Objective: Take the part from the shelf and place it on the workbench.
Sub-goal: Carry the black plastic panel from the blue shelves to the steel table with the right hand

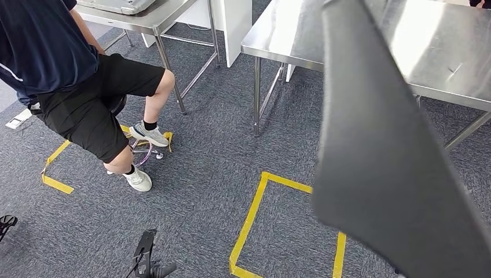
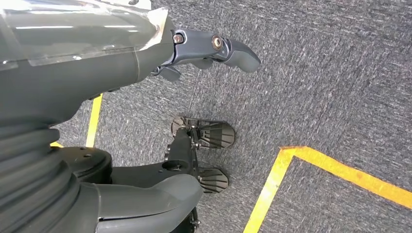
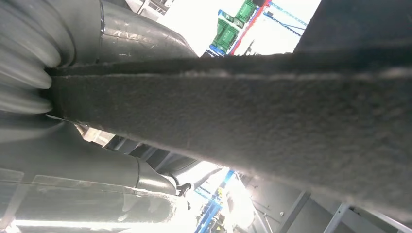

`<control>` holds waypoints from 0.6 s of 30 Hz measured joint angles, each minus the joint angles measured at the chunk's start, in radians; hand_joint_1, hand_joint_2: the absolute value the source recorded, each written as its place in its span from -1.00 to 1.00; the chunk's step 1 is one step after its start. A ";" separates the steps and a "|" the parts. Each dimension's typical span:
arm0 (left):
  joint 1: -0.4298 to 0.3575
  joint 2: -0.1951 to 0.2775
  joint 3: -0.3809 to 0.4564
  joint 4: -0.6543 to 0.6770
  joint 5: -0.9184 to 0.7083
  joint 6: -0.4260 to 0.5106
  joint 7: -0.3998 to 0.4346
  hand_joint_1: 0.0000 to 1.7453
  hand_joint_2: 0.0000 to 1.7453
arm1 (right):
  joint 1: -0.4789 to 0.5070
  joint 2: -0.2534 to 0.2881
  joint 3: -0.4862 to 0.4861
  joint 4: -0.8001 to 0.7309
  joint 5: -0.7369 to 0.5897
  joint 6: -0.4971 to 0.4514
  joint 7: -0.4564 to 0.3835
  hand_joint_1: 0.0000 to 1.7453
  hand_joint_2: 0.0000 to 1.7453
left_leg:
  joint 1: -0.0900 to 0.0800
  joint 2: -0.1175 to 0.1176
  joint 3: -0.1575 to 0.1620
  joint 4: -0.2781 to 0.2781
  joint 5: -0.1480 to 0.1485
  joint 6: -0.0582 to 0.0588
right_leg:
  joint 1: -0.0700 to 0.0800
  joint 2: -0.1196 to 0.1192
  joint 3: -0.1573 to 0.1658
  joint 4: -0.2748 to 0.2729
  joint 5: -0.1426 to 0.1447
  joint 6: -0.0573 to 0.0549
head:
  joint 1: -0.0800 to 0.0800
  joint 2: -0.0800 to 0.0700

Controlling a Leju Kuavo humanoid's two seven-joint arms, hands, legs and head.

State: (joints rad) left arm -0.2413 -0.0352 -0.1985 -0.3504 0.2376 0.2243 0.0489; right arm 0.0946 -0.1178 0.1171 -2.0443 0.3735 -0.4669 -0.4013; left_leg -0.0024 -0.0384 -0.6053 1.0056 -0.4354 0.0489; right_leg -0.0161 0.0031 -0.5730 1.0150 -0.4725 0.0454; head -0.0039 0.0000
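Observation:
The part (image 1: 382, 156) is a large, flat, dark grey felt-like sheet. It hangs tilted in the air on the right of the head view, in front of the steel workbench (image 1: 446, 52), and hides part of the bench top. In the right wrist view the part (image 3: 272, 116) runs across the picture, and my right hand (image 3: 73, 160) grips it at one end. My left hand (image 2: 97, 97) hangs low over the carpet with its thumb and fingers apart and nothing in it.
A person (image 1: 69, 75) in dark clothes sits at the left beside a second steel table (image 1: 150, 20). Yellow tape marks a square (image 1: 255, 214) on the grey carpet before the workbench, and another outline (image 1: 55, 168) lies by the person's feet.

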 joint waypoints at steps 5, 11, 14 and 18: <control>0.000 0.000 0.009 -0.001 -0.005 -0.001 0.002 -1.00 1.00 | 0.000 0.000 0.000 0.000 -0.001 -0.001 0.000 1.00 1.00 | 0.003 0.000 0.001 -0.002 0.000 -0.024 | 0.003 0.000 0.000 0.001 -0.002 -0.007 | 0.001 0.000; 0.000 0.000 0.012 -0.001 -0.020 -0.001 0.007 -1.00 1.00 | 0.000 0.000 0.001 0.000 -0.018 0.009 0.000 1.00 1.00 | 0.000 0.000 0.001 -0.001 -0.002 -0.023 | -0.001 0.001 0.002 -0.004 0.000 -0.004 | 0.000 0.000; -0.001 -0.002 0.018 -0.005 -0.027 0.000 0.008 -1.00 1.00 | -0.002 0.001 0.001 0.000 -0.028 0.021 -0.001 1.00 1.00 | 0.006 0.008 0.030 -0.045 0.015 -0.004 | 0.001 0.001 0.005 -0.009 0.000 0.003 | 0.001 0.000; 0.000 -0.004 0.026 -0.008 -0.034 -0.001 0.009 -1.00 1.00 | -0.009 0.001 0.002 0.003 -0.032 0.024 -0.003 1.00 1.00 | 0.016 0.034 0.051 -0.077 0.028 0.000 | -0.006 -0.001 -0.102 0.193 -0.078 0.008 | 0.008 0.000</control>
State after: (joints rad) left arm -0.2418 -0.0390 -0.1724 -0.3586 0.2032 0.2231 0.0579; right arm 0.0856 -0.1165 0.1194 -2.0417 0.3410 -0.4429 -0.4045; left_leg 0.0139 -0.0049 -0.5546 0.9281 -0.4072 0.0487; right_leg -0.0221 0.0024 -0.6748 1.2082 -0.5504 0.0537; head 0.0043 0.0000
